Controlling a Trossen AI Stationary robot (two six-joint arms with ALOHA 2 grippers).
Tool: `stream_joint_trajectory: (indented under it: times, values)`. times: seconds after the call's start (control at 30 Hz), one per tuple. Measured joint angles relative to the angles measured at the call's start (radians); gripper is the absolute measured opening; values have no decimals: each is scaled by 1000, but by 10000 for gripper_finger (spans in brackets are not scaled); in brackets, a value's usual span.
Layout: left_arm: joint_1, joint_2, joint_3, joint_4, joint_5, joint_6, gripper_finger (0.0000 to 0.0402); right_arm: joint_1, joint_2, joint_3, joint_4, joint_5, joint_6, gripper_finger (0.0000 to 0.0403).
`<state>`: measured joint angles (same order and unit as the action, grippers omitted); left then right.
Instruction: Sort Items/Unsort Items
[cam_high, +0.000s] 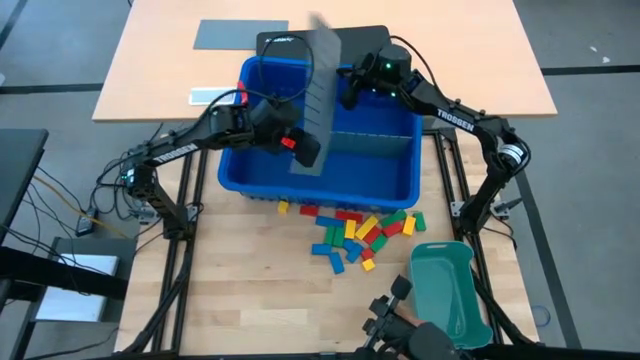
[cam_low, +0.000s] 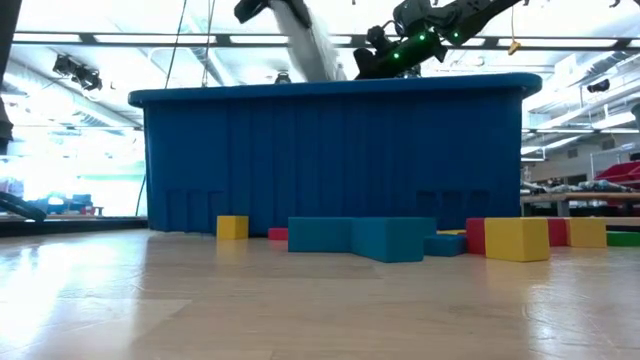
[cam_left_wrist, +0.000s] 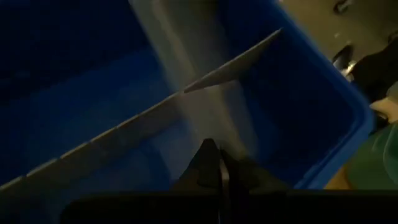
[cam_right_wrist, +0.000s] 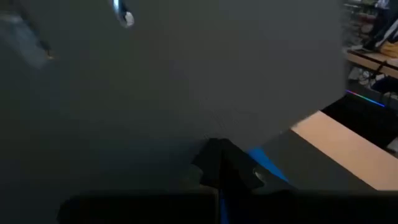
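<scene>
Now both closed grippers, left gripper (cam_high: 300, 146) and right gripper (cam_high: 348, 92), are pinching the grey divider sheet (cam_high: 318, 95) over the blue bin (cam_high: 330, 185), while blocks (cam_high: 352, 232) are lying unsorted at 6 o'clock.

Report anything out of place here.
The grey divider isn't seated in the blue bin; both claws, left and right, hold it tilted above. Blocks lie scattered on the table, outside bin and tray.

left gripper (cam_left_wrist: 219, 180) pinching grey divider sheet (cam_left_wrist: 186, 106) above blue bin (cam_left_wrist: 323, 118)
</scene>
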<state>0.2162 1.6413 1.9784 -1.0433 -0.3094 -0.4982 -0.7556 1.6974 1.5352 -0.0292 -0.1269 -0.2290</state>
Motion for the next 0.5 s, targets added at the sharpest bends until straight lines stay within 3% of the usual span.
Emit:
stream_joint_trajectory:
  times: [0.5]
  values:
    - [-2,7,1,-85,33,-26,2,0,-1,3,-25,-27,16,0]
